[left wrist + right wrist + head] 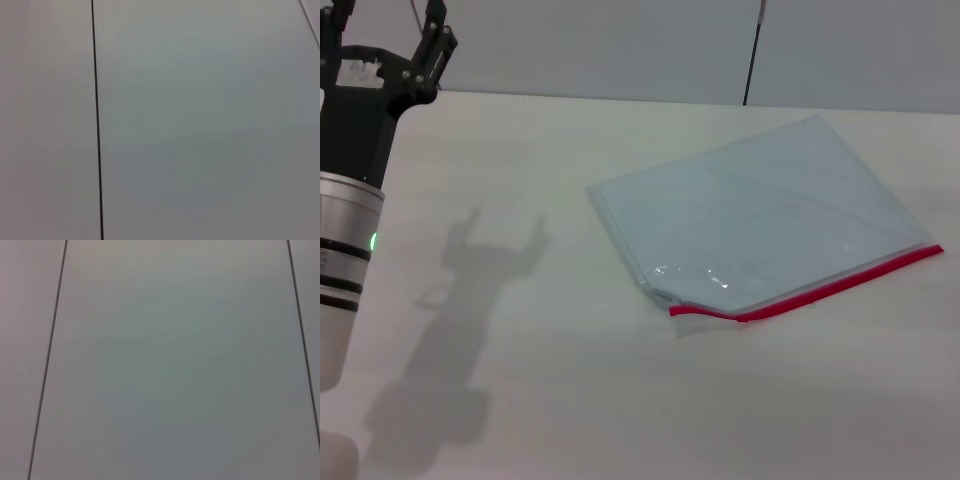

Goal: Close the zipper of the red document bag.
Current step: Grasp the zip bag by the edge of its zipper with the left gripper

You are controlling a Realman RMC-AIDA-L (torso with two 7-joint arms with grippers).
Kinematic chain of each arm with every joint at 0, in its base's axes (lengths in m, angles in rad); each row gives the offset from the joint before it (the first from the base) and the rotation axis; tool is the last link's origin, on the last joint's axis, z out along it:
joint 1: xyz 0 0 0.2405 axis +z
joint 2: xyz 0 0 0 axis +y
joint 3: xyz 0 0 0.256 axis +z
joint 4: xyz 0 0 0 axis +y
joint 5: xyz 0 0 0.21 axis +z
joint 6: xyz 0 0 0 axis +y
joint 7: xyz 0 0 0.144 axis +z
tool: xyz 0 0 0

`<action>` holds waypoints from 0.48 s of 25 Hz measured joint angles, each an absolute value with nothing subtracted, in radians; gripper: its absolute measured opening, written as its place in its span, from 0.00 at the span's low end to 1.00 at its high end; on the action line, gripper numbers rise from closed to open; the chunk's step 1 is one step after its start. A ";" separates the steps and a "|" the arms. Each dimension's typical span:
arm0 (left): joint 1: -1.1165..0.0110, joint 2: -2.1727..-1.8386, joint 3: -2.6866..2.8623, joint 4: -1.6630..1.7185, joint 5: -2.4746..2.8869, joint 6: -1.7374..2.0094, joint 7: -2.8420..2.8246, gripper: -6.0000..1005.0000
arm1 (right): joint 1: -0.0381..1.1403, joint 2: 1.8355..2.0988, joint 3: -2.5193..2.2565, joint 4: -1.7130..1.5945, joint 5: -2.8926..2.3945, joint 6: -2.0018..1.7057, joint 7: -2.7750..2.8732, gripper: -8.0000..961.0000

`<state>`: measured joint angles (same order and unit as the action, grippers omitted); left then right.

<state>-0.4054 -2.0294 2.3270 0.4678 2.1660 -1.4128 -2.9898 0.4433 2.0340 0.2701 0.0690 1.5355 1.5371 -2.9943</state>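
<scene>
The red document bag lies flat on the white table, right of centre, a translucent pale blue-grey pouch turned at an angle. Its zipper is the bright red strip along the near long edge; the strip's left end curls up slightly and the pouch mouth there looks a little lifted. My left gripper is raised at the far left, well away from the bag, fingers spread open with nothing between them. My right gripper is out of view. Both wrist views show only blank panels.
The left arm's silver and black body stands over the table's left side and casts a shadow on it. A grey wall with a dark vertical seam runs behind the table's far edge.
</scene>
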 joint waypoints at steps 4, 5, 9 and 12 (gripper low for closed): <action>-0.405 -2.029 2.327 0.468 2.166 -1.413 -2.990 0.89 | 0.443 2.034 0.270 0.069 1.536 1.537 -2.994 0.91; -0.405 -2.029 2.327 0.468 2.166 -1.413 -2.990 0.89 | 0.443 2.034 0.270 0.069 1.536 1.537 -2.994 0.91; -0.405 -2.029 2.327 0.468 2.166 -1.411 -2.990 0.89 | 0.443 2.034 0.270 0.069 1.535 1.537 -2.994 0.91; -0.404 -2.029 2.331 0.474 2.165 -1.399 -2.990 0.89 | 0.443 2.034 0.270 0.069 1.535 1.537 -2.994 0.91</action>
<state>-0.4037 -2.0292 2.3315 0.4743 2.1649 -1.3987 -2.9903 0.4431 2.0340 0.2698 0.0690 1.5355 1.5371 -2.9943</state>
